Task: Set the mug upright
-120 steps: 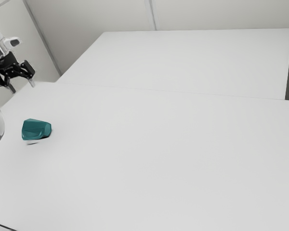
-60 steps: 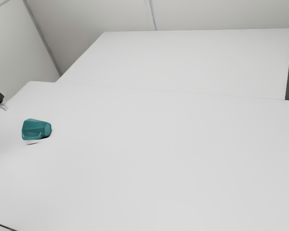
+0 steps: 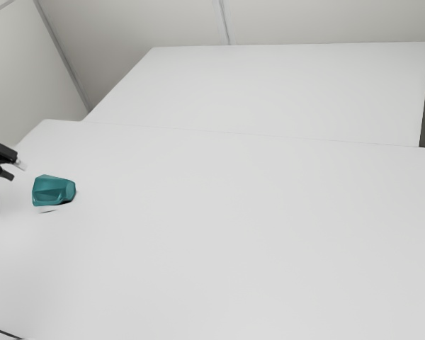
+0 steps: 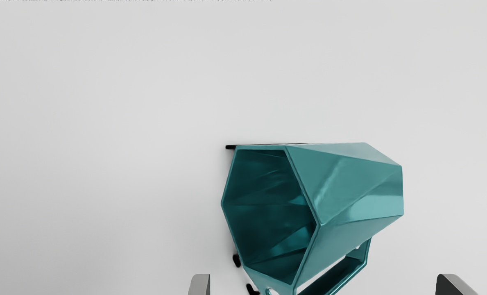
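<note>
"How do the fingers (image 4: 200, 285) stand?"

"Spread wide, with a broad gap. The gripper (image 3: 16, 171) hangs at the exterior view's left, near the mug (image 3: 53, 190) but apart from it."

"And the mug?"

"On its side on the white table (image 3: 234, 234). Its long axis runs roughly the way the fingers are spread. The open mouth (image 4: 268, 213) faces the pale-faced finger's side, the narrow end (image 4: 395, 190) the dark-faced finger's side. The handle (image 4: 356, 263) juts from the flank nearer the fingertips."

"From the side?"

"The wide end is toward the exterior view's left, the narrow end toward its right."

"Edges, and room?"

"The table's far corner (image 3: 45, 122) lies beyond the mug, at the exterior view's left. The tabletop runs a long way to that view's right, with a second white surface (image 3: 290, 92) past its far edge."

"Anything changed?"

"Half a second ago the gripper was farther toward the exterior view's left; now it's closer to the mug, which lies just as before."
</note>
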`<action>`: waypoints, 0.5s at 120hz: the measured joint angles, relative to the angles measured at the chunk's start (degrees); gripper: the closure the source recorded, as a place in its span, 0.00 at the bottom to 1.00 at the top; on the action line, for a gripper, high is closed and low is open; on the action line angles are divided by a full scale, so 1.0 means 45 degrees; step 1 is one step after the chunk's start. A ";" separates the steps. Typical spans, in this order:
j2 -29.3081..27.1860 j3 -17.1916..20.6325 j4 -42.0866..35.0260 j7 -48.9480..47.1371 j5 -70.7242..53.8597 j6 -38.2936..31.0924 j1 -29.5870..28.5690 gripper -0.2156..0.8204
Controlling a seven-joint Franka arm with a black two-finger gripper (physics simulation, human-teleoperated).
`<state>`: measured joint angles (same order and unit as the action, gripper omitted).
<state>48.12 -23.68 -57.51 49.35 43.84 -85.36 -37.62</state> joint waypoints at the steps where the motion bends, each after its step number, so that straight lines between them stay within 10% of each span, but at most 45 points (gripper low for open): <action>1: 0.0028 0.0001 -0.0002 0.0043 0.0036 -0.0010 -0.0012 0.21; 60: 0.0811 0.0217 -0.0345 0.1869 0.2129 -0.0120 -0.0169 0.21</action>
<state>51.76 -22.70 -59.07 57.76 53.42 -85.90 -38.38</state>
